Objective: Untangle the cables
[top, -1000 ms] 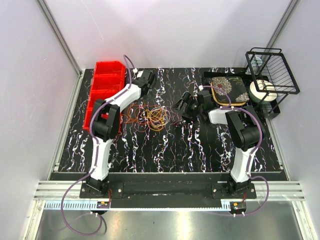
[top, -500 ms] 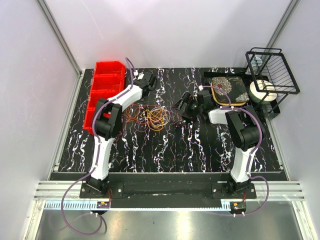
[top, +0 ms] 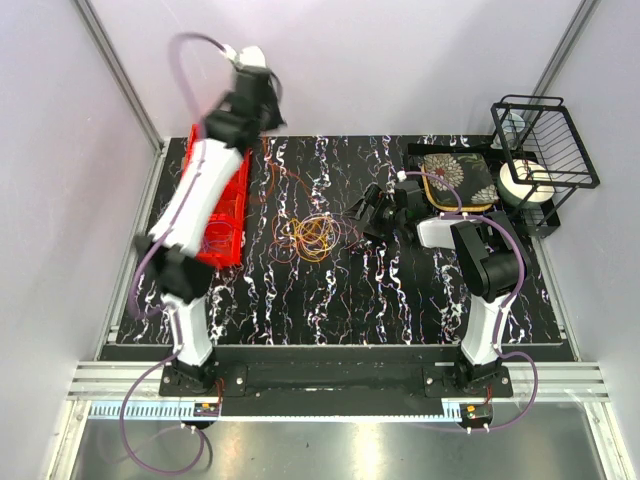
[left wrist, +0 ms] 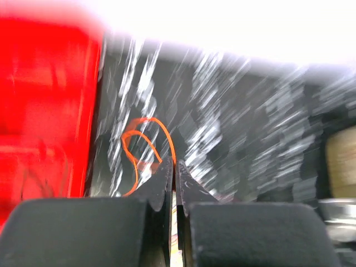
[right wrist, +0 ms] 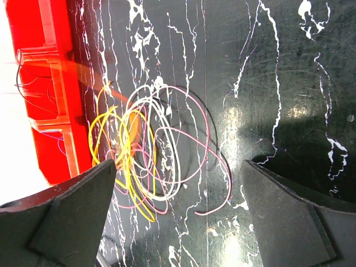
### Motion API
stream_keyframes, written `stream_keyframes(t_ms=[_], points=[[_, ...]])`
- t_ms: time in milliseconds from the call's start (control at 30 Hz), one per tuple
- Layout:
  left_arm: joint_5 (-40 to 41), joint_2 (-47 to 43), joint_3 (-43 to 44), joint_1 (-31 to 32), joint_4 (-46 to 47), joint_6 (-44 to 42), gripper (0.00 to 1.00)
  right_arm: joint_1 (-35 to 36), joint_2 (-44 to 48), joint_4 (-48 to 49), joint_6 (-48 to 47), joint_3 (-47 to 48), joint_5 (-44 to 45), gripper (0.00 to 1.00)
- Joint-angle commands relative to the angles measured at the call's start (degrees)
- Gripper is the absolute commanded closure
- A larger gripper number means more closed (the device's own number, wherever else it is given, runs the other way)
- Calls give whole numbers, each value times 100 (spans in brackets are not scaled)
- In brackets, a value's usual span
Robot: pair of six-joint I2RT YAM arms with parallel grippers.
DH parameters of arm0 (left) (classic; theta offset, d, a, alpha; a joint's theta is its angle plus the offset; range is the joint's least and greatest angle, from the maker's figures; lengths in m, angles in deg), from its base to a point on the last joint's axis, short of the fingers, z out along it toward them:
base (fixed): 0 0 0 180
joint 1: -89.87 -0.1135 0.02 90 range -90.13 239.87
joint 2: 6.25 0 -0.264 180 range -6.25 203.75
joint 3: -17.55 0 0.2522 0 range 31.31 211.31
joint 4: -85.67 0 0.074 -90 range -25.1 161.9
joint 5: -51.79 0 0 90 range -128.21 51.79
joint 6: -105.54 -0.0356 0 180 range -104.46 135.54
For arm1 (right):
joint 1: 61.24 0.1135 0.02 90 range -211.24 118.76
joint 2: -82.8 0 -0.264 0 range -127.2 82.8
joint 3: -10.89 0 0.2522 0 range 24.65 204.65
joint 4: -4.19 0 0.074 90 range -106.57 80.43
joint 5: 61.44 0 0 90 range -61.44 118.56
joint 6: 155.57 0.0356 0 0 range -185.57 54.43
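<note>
Between the two sets of fingers, on the black marbled tabletop (top: 330,300), lies the tangle (top: 315,235): yellow, white, pink and orange loops crossing one another in one knot. It sits just ahead of the right fingers (right wrist: 179,167) and well below the left fingers.

- Right fingers: spread wide, low over the tabletop, holding nothing. The tangle lies just beyond their tips, not touched.
- Red bin (right wrist: 61,111): beyond the tangle as the right fingers look, beside it on the far-left side of the tabletop. It is split into compartments. A few thin dark wires (right wrist: 22,72) lie in one, and what looks like a bluish one in the next. How many there are cannot be told.
- Left fingers (left wrist: 173,164): held high above the tabletop, pressed together, pinching an orange strand (left wrist: 149,119) that loops out just past their tips. The wrist view is blurred. From above, a thin orange line runs down from them toward the tangle, so the strand may not be free of it.
- Flowered tray (top: 455,180): behind the right fingers, far right. Nothing can be made out in it.
- Black wire rack (top: 545,140): farthest right, with a pale round thing (top: 525,180) at its base. Its contents are unclear.

Judgement: early stage. One strand is on its way out, and most of the knot is left to separate.
</note>
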Motion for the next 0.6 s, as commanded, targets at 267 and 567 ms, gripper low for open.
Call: stream_keyframes(t_ms=[267, 567], points=[[-379, -3546, -799, 9, 2923, -804, 100, 40, 98, -67, -1, 142, -103, 0], [-370, -3855, -870, 9, 3328, -1068, 100, 40, 89, -41, 25, 150, -173, 0]])
